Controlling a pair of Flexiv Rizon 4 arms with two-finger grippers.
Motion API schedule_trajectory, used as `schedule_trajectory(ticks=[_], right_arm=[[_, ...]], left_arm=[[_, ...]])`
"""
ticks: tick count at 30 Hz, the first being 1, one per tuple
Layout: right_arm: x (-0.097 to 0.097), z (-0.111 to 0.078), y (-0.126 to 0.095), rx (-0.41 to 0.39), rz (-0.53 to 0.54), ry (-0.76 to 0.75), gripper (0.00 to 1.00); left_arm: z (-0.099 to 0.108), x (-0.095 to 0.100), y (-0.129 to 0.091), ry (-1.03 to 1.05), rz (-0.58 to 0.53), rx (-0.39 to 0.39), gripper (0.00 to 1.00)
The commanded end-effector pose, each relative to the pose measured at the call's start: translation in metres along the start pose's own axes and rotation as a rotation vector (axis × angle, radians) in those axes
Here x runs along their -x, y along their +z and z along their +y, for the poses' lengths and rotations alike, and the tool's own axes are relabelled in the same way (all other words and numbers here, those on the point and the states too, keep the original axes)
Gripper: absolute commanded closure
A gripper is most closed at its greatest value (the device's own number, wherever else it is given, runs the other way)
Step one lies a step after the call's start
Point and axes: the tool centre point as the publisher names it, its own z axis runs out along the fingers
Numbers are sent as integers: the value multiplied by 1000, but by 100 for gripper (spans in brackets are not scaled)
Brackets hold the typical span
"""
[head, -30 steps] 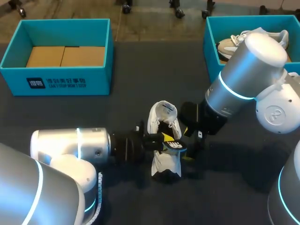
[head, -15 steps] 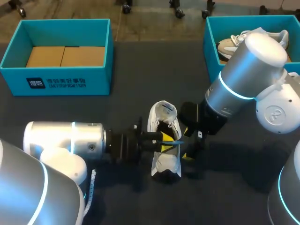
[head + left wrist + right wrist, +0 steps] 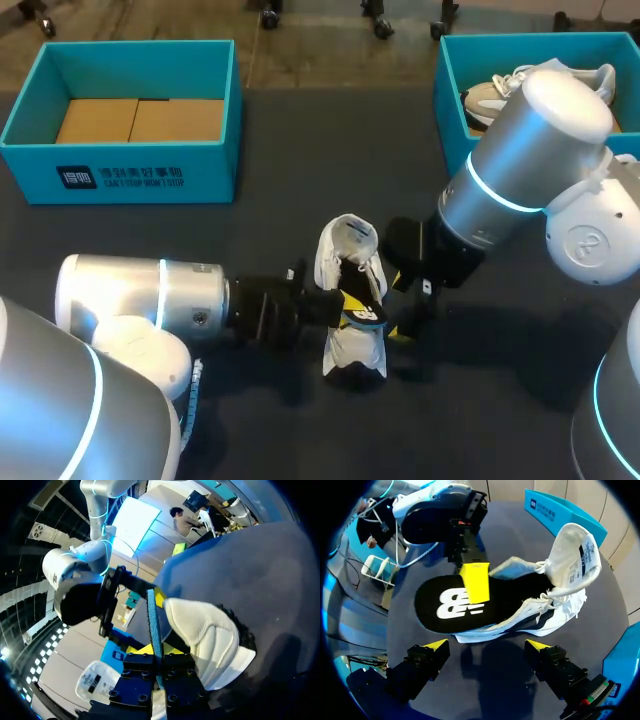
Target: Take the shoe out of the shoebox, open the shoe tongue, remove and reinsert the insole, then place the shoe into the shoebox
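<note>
**Insole pinched, shoe out on the table**

My left gripper [image 3: 156, 652] is clamped on the black insole [image 3: 445, 605], one yellow finger [image 3: 475, 582] pressed on its top. The insole lies across the opening of the white shoe [image 3: 352, 345], whose tongue [image 3: 575, 555] stands up. The shoe rests on the dark table [image 3: 300, 200], between the left shoebox [image 3: 130, 170] and the right shoebox [image 3: 452, 110]. My right gripper [image 3: 486, 647] hangs just beside the shoe, fingers spread.

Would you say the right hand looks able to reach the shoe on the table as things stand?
Probably yes: the right hand is open beside the shoe with nothing between; the left hand grips the insole from the other side.
</note>
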Motion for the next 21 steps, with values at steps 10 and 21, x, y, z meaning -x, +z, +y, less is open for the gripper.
schedule_trajectory(ticks=[10,21], right_arm=[[0,0,1,1,0,-1,0],[0,0,1,1,0,-1,0]], left_arm=[[3,13,-1,-86,9,-10,85],[-19,16,-1,-80,14,-78,84]])
